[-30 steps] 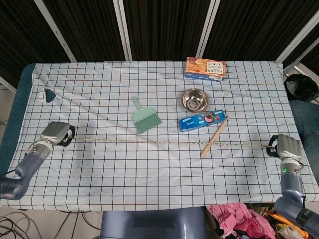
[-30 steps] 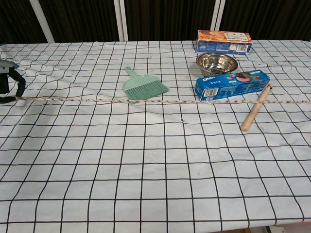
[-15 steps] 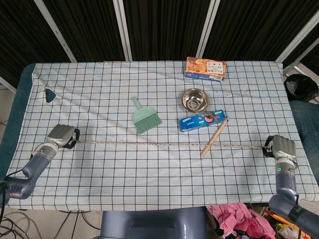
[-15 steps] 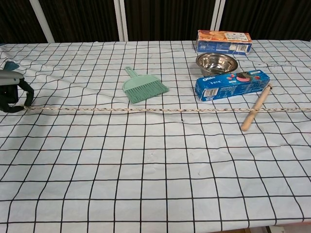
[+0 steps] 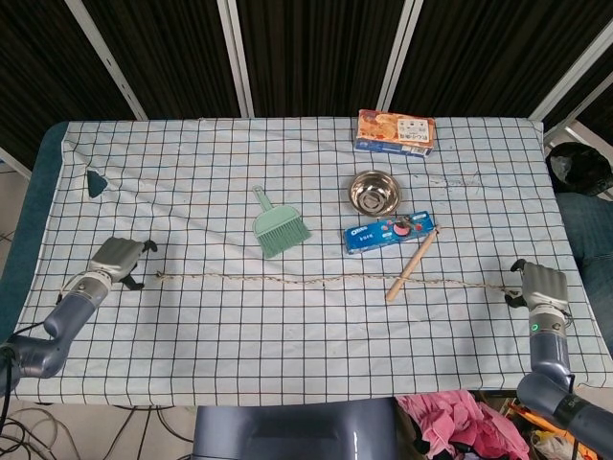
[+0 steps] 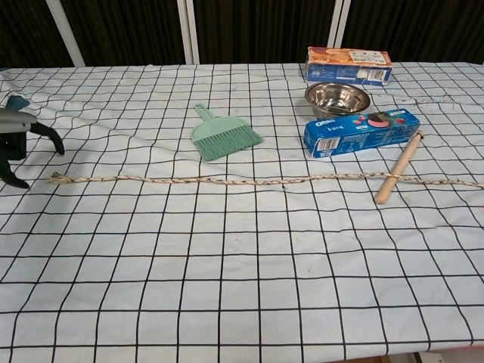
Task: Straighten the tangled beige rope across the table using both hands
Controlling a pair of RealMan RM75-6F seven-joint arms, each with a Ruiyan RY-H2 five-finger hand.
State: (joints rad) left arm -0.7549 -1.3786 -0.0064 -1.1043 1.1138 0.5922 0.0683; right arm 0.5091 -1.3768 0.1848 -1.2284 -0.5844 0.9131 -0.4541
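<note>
rope: beige rope [image 5: 326, 281] lies nearly straight across the checked tablecloth [image 5: 192, 192], left to right, passing over the near end of the wooden stick [image 5: 412, 264]
rope left end: frayed tip lying free on the cloth, just beside the left hand, not touching it
left hand: left hand [image 5: 117, 261] at the table's left edge, fingers [image 6: 47, 137] spread apart, holding nothing
right hand: right hand [image 5: 542, 287] at the right edge by the rope's other end; can't tell if it grips the rope
behind rope: green dustpan brush [image 5: 278, 228], blue cookie box [image 5: 388, 232], steel bowl [image 5: 374, 192], orange box [image 5: 396, 131]
</note>
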